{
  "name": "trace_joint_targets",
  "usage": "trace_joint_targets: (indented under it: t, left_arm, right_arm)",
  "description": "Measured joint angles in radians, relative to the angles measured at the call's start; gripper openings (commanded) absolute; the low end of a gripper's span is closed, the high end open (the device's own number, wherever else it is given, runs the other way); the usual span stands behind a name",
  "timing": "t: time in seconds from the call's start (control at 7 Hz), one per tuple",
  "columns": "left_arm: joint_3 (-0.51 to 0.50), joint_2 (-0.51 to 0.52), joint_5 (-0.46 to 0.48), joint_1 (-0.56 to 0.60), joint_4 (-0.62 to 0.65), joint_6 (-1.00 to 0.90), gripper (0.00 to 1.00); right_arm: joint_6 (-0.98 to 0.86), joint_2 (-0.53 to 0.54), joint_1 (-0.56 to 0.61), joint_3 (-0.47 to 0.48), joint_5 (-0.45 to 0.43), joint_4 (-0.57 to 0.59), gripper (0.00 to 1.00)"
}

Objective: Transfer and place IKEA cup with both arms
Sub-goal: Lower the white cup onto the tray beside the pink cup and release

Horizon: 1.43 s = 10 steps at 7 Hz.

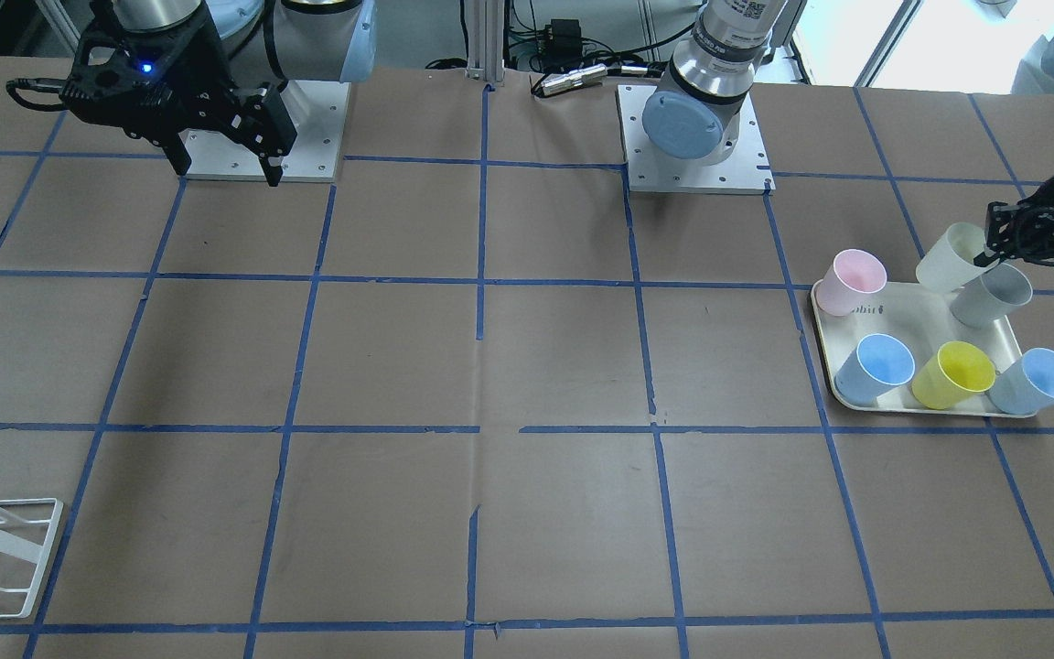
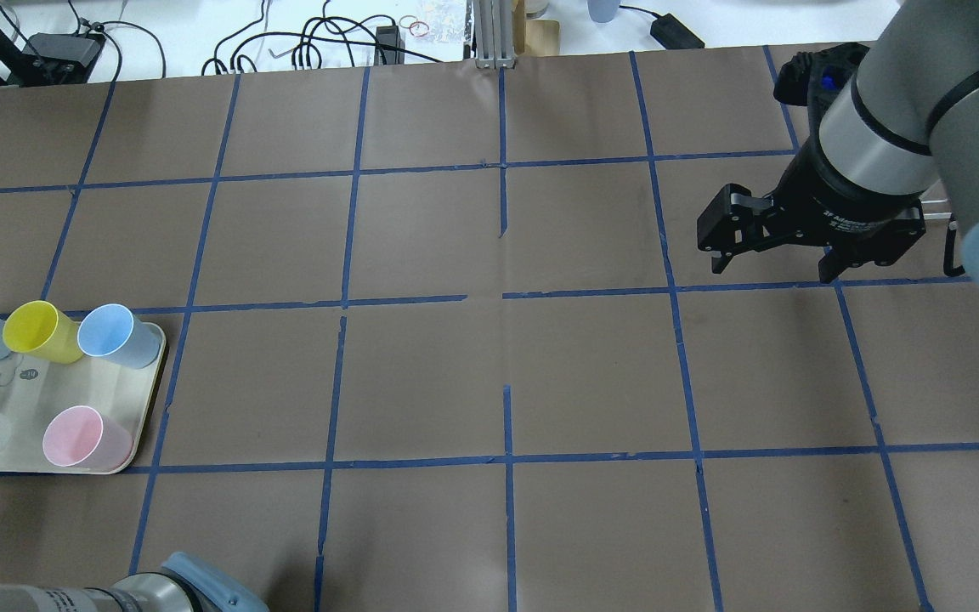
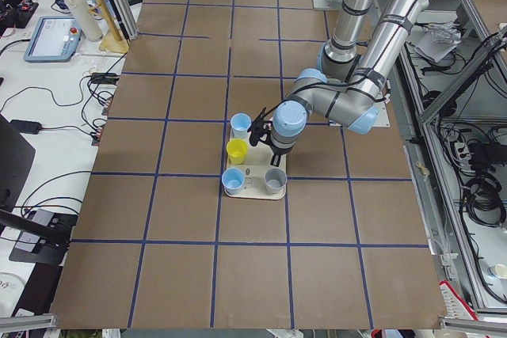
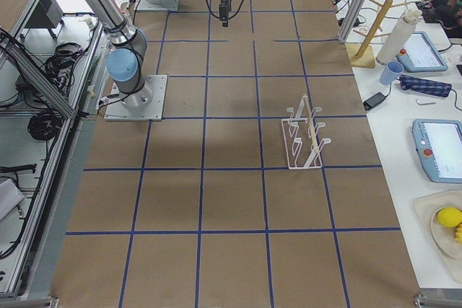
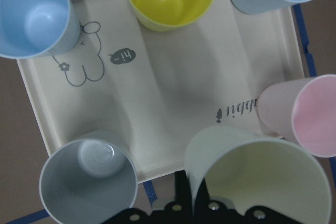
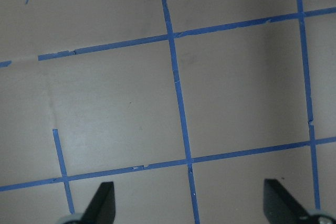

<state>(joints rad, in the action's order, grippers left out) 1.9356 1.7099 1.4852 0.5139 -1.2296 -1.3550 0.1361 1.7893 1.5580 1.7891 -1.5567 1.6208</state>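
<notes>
table (image 1: pixel 564 513): brown cover, blue tape grid (image 1: pixel 481 275) | side bench (image 4: pixel 397 171): white, cables (image 2: pixel 319 42), tablets (image 4: pixel 440 149) | aluminium post (image 2: pixel 489 34)

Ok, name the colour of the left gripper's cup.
Off-white IKEA cup; best in left wrist view.

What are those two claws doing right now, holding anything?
Left gripper: closed on the rim of the cream IKEA cup.
Right gripper: open, holding nothing.

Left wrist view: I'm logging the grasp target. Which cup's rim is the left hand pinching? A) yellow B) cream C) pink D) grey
B: the cream cup has its wall caught in the left hand at the view's bottom edge; the others stand free.
</notes>
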Motion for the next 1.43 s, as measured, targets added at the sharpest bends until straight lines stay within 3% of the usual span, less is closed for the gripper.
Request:
trace_joint_targets:
  t: [0.57,1.43]
  left_arm:
    - [0.001,0.076,0.001,0.032,0.05,0.028,0.0]
    - [0.023,0.109,0.006,0.041,0.094,0.035,0.0]
  right_arm:
    - [-0.005,0.042,0.0,-0.001,0.004,-0.007,1.0]
    - [-0.001,0.045,0.002,0.006,-0.001,-0.081,1.0]
